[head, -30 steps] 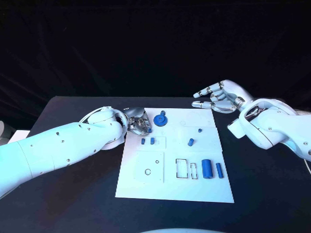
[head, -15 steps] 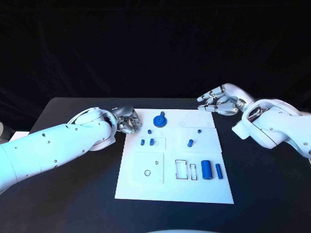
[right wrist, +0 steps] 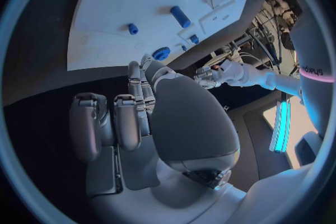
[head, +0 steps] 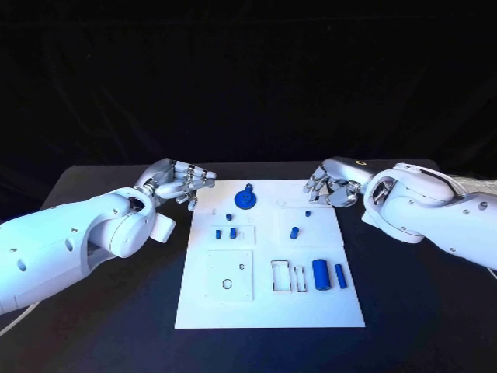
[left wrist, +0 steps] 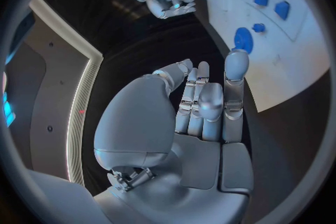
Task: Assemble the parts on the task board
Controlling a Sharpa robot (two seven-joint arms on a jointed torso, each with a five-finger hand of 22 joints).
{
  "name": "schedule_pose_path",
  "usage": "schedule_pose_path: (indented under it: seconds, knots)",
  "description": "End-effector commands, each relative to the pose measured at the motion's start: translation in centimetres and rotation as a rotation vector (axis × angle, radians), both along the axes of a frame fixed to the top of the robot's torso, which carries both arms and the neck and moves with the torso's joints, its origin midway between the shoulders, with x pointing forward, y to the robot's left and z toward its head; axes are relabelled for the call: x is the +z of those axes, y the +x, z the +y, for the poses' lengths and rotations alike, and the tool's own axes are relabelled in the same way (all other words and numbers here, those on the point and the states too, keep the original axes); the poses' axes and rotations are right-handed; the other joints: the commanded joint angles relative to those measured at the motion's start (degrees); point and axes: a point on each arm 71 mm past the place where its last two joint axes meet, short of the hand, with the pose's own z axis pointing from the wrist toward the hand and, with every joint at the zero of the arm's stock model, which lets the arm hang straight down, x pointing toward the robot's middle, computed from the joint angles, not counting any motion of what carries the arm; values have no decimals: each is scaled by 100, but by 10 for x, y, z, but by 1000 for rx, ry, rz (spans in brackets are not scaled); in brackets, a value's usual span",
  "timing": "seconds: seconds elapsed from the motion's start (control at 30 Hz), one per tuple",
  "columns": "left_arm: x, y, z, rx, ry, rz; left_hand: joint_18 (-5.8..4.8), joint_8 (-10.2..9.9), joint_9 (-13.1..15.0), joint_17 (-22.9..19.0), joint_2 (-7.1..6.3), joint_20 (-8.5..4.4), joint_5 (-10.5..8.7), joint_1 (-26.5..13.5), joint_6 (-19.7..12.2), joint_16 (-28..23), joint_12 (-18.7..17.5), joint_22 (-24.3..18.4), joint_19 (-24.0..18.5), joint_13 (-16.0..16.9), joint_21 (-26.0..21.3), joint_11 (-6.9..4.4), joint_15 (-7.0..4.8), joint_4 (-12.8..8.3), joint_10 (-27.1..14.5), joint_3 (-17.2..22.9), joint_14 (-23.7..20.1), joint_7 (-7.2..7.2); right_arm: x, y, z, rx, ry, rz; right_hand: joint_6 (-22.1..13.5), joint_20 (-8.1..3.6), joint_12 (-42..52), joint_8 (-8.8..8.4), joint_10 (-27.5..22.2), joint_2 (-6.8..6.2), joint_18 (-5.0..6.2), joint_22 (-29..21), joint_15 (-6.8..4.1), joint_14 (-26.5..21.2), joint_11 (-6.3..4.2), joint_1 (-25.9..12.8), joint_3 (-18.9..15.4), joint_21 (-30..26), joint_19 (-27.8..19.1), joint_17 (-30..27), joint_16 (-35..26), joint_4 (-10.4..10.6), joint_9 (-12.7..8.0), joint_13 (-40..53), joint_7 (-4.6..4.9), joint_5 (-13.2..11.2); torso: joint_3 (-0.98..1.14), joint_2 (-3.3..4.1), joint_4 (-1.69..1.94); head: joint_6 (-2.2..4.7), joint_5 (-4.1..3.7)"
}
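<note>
The white task board [head: 232, 311] lies in the middle of the black table. On it are a round blue disc [head: 246, 198], several small blue pegs [head: 233, 232] and two blue cylinders [head: 320, 273] near the right edge. My left hand [head: 179, 180] hovers just off the board's far left corner, fingers loosely extended and holding nothing [left wrist: 210, 106]. My right hand [head: 332, 186] sits at the board's far right corner with its fingers curled in and nothing in them [right wrist: 133, 117]. The disc [left wrist: 243, 39] lies to the right of my left fingertips.
The board has several empty outlined recesses: a square plate area [head: 228, 276] and narrow slots [head: 283, 276]. Bare black table [head: 103, 311] lies on both sides of the board. My right hand [left wrist: 164, 0] shows across the board in the left wrist view.
My left hand has drawn back from beside the disc to off the board's far left corner. My right hand has come down to the far right corner and curled its fingers.
</note>
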Motion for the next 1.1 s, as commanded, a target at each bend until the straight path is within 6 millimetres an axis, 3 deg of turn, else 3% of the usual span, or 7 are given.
schedule_pose_path:
  seconds: [0.03, 0.27, 0.47, 1.1]
  knots:
    - [2, -7, 5, 73, -384, 113, 78, 37, -8, -44, 11, 1, 21, -74, 9, -28, 43, -60, -51, 12, -81, -46, 9, 26, -20, -100, -53, -29, -8, -2, 3, 15, -244, -56, 15, 0, -42, -27, -8, -97, 79, 488, -4, 398, -1, -21, 94, -43, 82, 475, -45, 26, -5, -133, -21, -44, -6, 0, 18, 8, -67]
    - [0, -24, 8, 68, -447, 155, 94, 38, -11, -97, 21, -1, 31, -79, -4, -48, 75, -137, -83, 21, -182, -47, 7, 18, -43, -164, -79, -30, -17, -5, 13, 46, -305, -53, -16, -21, -43, -32, -98, -236, 86, 457, -26, 396, 0, -99, 303, -74, 70, 434, -79, 54, -12, -448, -34, -59, -2, 0, 24, 3, -83]
    - [0, -29, 11, 75, -454, 160, 103, 39, -13, -135, 26, -1, 34, -72, -9, -64, 88, -182, -103, 25, -239, -48, 7, 9, -55, -186, -96, -31, -23, -5, 19, 63, -326, -42, -22, -44, -40, -30, -124, -275, 89, 444, -53, 394, -1, -131, 416, -88, 65, 410, -99, 61, -11, -606, -45, -61, 6, 6, 3, 0, -44]
    - [0, -32, 18, 99, -447, 160, 115, 42, -16, -196, 53, -3, 45, -32, -22, -88, 127, -243, -127, 36, -321, -48, 5, -27, -88, -228, -126, -29, -37, -5, 24, 79, -346, -12, 36, -68, -28, -16, -91, -210, 92, 427, -70, 394, -7, -175, 646, -109, 62, 383, -123, 65, 1, -847, -48, -64, 11, 3, 14, -37, -73]
